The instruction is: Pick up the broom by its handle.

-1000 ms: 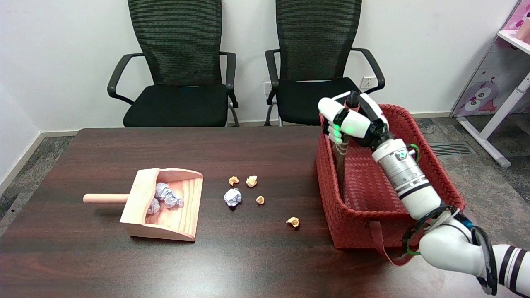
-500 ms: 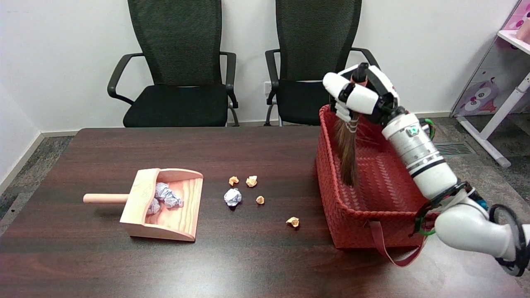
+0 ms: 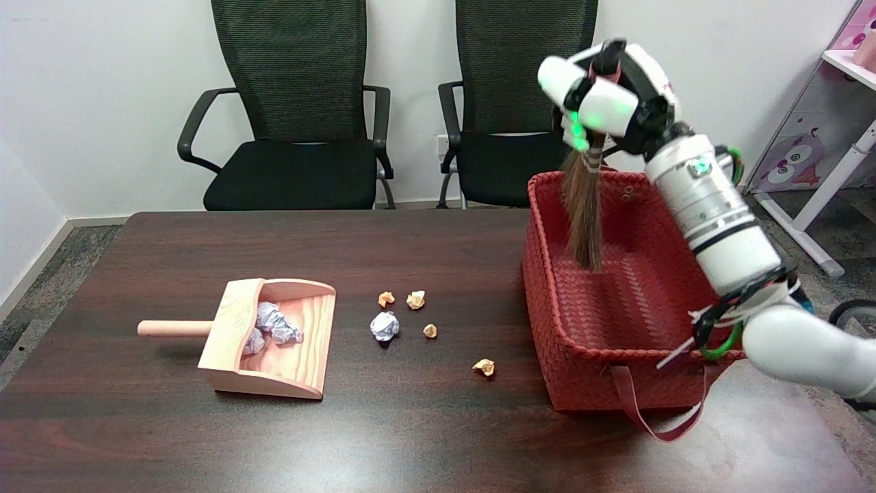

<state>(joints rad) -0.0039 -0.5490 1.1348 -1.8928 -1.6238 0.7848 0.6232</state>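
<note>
Your broom (image 3: 585, 205) is a small hand brush with a long tuft of brown bristles that hangs straight down and fans out a little toward the tips; its handle is almost wholly hidden inside your grasp, with only a dark stub showing at the top between the fingers. It hangs in the air above the far left part of the red woven basket (image 3: 582, 356), its bristle tips over the inside of the basket and, as far as this view shows, clear of the basket floor. Your right hand (image 3: 606, 96) is raised high above the basket's far rim, and its fingers (image 3: 602, 113) are curled tightly around the handle, pressed together with no gap you can see; a green light glows on the hand. The basket stands at the right end of the dark brown wooden table (image 3: 410, 438), a strap trailing from its near side. On the left of the table lies a pale wooden dustpan (image 3: 274, 342) with crumpled paper in it, its handle pointing left. Between the dustpan and the basket you have a white paper ball (image 3: 384, 326) and several small orange paper scraps (image 3: 483, 367) scattered on the tabletop. Behind the table stand two black mesh office chairs (image 3: 294, 109) against a white wall.
</note>
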